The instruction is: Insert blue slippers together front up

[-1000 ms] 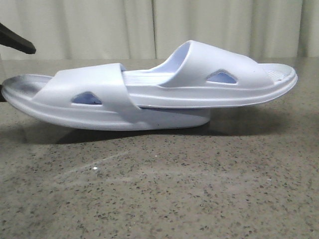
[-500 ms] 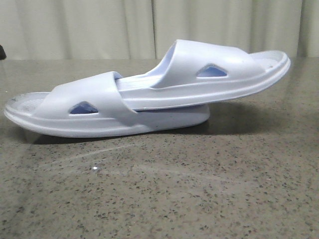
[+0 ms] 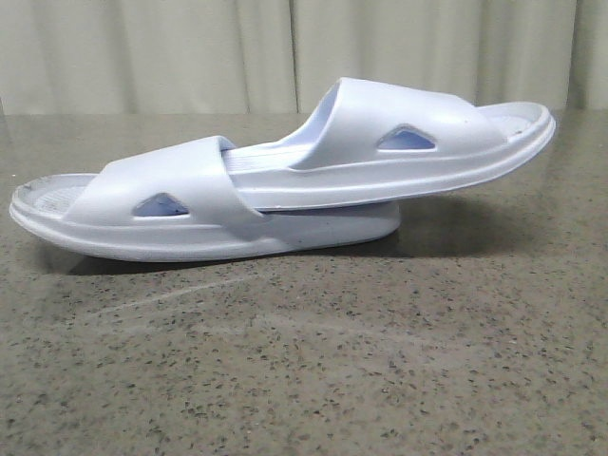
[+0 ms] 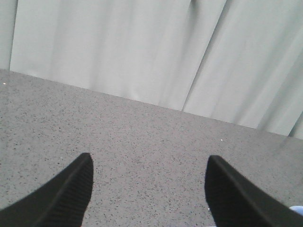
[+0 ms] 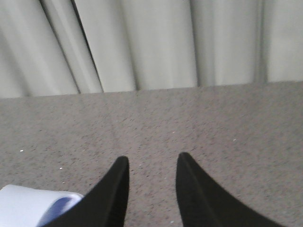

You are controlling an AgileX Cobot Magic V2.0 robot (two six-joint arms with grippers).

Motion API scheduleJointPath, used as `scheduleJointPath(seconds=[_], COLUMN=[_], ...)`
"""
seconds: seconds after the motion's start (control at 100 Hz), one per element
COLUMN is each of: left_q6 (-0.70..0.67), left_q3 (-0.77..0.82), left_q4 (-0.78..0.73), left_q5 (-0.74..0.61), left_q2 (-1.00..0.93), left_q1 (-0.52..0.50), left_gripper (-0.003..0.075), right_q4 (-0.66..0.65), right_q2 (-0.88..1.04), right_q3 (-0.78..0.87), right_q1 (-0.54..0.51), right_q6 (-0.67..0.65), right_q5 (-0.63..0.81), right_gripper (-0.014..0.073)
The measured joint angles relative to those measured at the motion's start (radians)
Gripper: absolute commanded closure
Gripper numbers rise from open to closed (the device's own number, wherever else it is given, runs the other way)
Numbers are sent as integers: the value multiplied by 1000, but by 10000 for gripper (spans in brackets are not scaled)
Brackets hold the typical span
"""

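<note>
In the front view the two pale blue slippers lie nested on the speckled table [image 3: 304, 361]. The lower slipper [image 3: 180, 195] rests flat on its sole at the left. The upper slipper [image 3: 418, 128] has one end tucked under the lower one's strap and tilts up to the right, its far end off the table. Neither gripper shows in the front view. My left gripper [image 4: 149, 156] is wide open and empty over bare table. My right gripper [image 5: 152, 156] is open and empty, with a slipper edge [image 5: 28, 203] beside its finger.
Pale curtains [image 3: 190, 52] hang behind the table's far edge. A sliver of pale blue [image 4: 297, 210] shows at the edge of the left wrist view, by that gripper's finger.
A dark arm part at the upper left of the front view has left the frame. The upper slipper's right end has tipped upward, and the pair has settled slightly.
</note>
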State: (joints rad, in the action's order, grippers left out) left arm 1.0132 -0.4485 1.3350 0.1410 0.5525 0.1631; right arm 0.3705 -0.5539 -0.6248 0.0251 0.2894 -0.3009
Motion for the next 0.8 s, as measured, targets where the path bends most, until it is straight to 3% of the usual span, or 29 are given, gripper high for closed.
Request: scheduleJointPath(seconds=[0.19, 0.39, 0.65, 0.8], left_q6=[4, 7, 9, 9], left_q3=[106, 213, 276, 278], left_q4=[-45, -108, -133, -135], left_q5=[-2, -17, -62, -62], left_q2=[-176, -345, -417, -417], left_q1=[0, 0, 0, 0], left_gripper=[274, 274, 274, 305], right_q4=[-67, -75, -77, -77], right_q2=[175, 321, 357, 357], right_q3=[173, 246, 279, 288], right_q1=[0, 0, 0, 0], right_q6=[0, 2, 2, 2], right_q5=[80, 102, -51, -57], right_gripper=[401, 401, 401, 415])
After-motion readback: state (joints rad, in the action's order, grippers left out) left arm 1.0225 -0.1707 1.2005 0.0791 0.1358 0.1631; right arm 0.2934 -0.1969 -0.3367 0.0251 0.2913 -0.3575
